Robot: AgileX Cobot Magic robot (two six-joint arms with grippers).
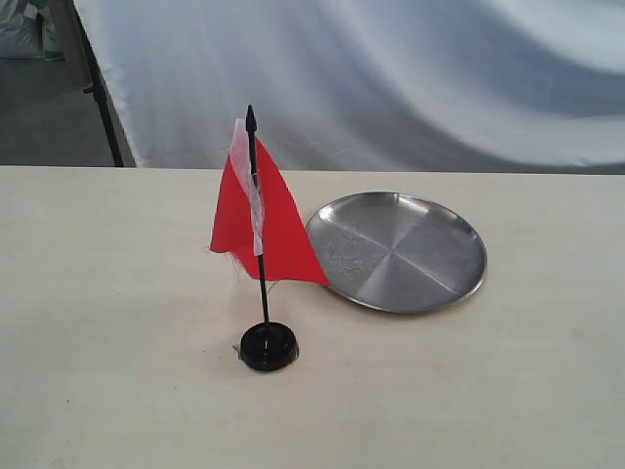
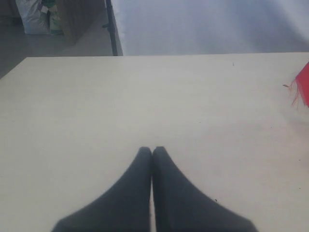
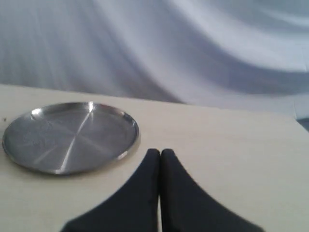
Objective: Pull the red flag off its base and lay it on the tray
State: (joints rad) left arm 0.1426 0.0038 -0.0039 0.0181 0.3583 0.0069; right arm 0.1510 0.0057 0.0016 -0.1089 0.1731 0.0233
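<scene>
The red flag (image 1: 278, 220) stands upright on its thin black stick, which is planted in the small round black base (image 1: 268, 347) near the table's middle. To its right lies the round silver tray (image 1: 430, 283), with nothing on it; the flag's lower corner overlaps the tray's left rim in the exterior view. Neither arm shows in the exterior view. My left gripper (image 2: 152, 150) is shut and holds nothing, hovering over bare table; a red corner of the flag (image 2: 303, 86) shows at the frame edge. My right gripper (image 3: 160, 152) is shut, holding nothing, well short of the tray (image 3: 29, 145).
The pale wooden table (image 1: 117, 322) spreads wide around the flag and tray. A white cloth backdrop (image 1: 391, 68) hangs behind the table's far edge. A black stand leg (image 1: 98, 98) and bags stand on the floor at the far left.
</scene>
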